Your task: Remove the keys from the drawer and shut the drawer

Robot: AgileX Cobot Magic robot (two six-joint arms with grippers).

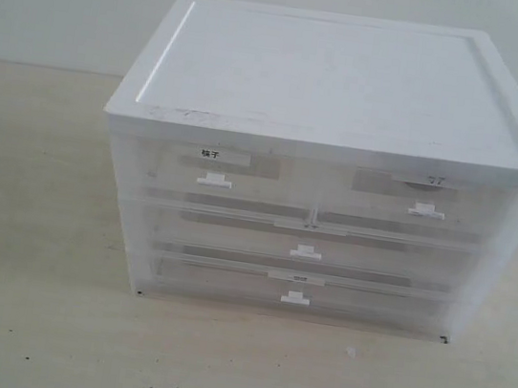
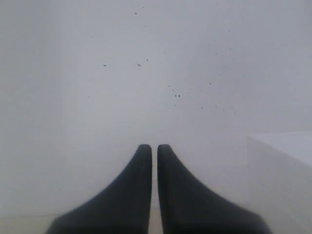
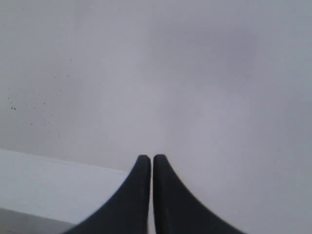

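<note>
A white-topped translucent plastic cabinet (image 1: 342, 80) stands in the middle of the exterior view. The drawer (image 1: 425, 215), top right half-width with a small white tab handle (image 1: 425, 211) and a faint greyish label (image 1: 434, 181), sits pushed in. The keys are hidden; nothing blue shows through the plastic. Neither arm appears in the exterior view. My left gripper (image 2: 154, 147) is shut with nothing in it and faces a pale speckled wall. A white box corner (image 2: 285, 165) lies to one side. My right gripper (image 3: 148, 158) is shut and empty, over a white surface (image 3: 53, 185).
The top left half-width drawer (image 1: 214, 186) carries a white label with black characters (image 1: 212, 154). Two full-width drawers (image 1: 305, 254) (image 1: 294, 298) lie below. The cabinet rests on a pale wooden table (image 1: 20, 315) in front of a white wall.
</note>
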